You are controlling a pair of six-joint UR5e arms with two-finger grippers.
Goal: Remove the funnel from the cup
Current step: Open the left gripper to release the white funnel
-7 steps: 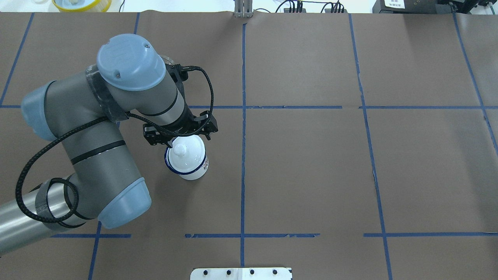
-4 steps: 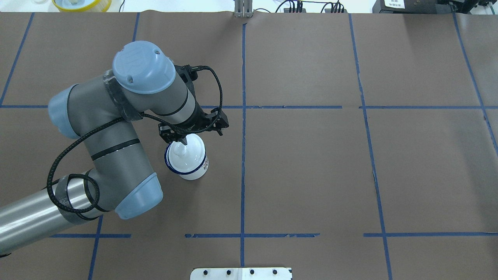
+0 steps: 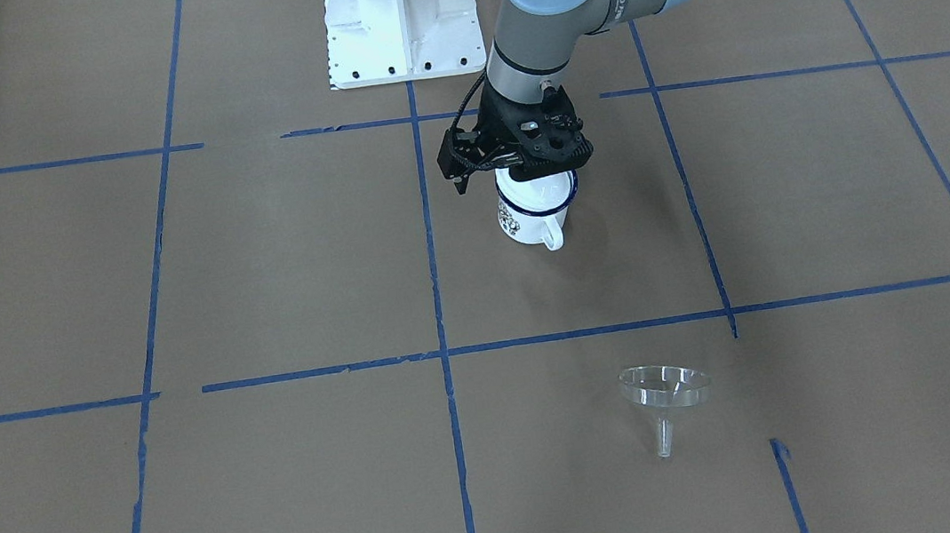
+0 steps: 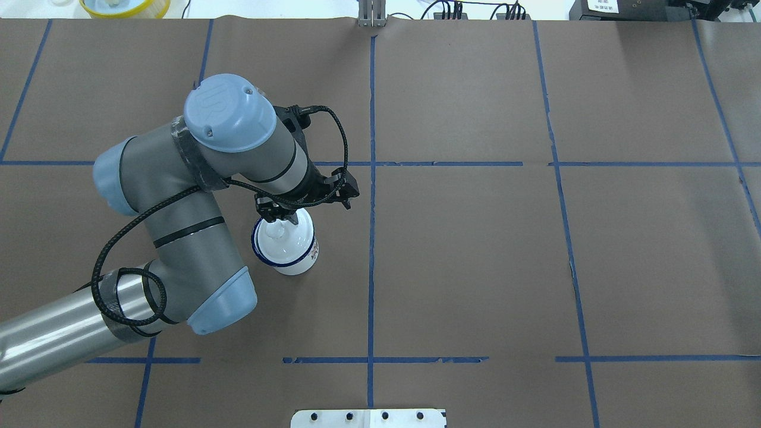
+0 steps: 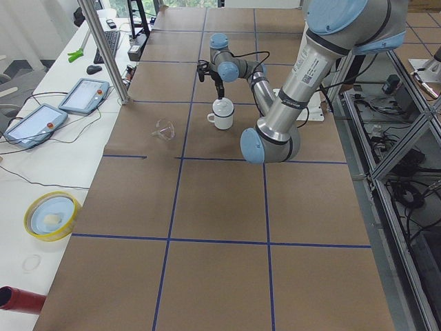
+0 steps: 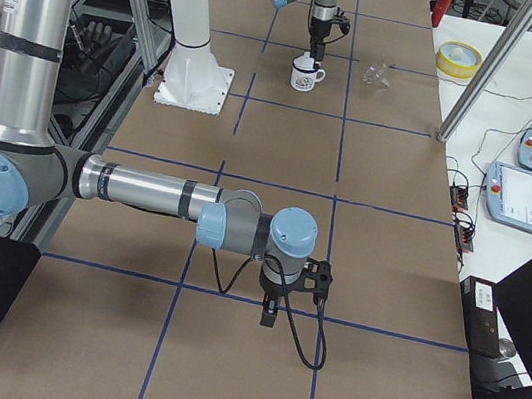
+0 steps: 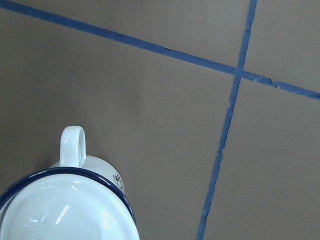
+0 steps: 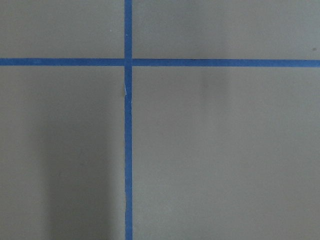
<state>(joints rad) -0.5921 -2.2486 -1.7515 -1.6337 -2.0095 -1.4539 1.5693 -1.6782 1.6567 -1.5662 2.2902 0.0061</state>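
Note:
The clear funnel (image 3: 664,392) lies on the brown table, apart from the cup and toward the operators' side; it also shows in the left side view (image 5: 163,129). In the overhead view the arm hides it. The cup (image 3: 528,225) is a white mug with a dark blue rim, standing upright with a white domed lid (image 4: 286,242) on it. My left gripper (image 4: 278,219) hangs above and to one side of the lid, open, its fingers not around the knob. The left wrist view shows the lid (image 7: 65,210) and the mug handle below. My right gripper (image 6: 268,316) hovers low over bare table; I cannot tell whether it is open or closed.
The white robot base (image 3: 400,20) stands behind the cup. A yellow-rimmed dish (image 5: 49,215) sits off the table's end on a side bench. Blue tape lines cross the brown table cover. A person's leg shows at the bottom left of the right side view.
My left arm has shifted a little sideways, and its gripper has come down a little above the cup. The cup has not moved.

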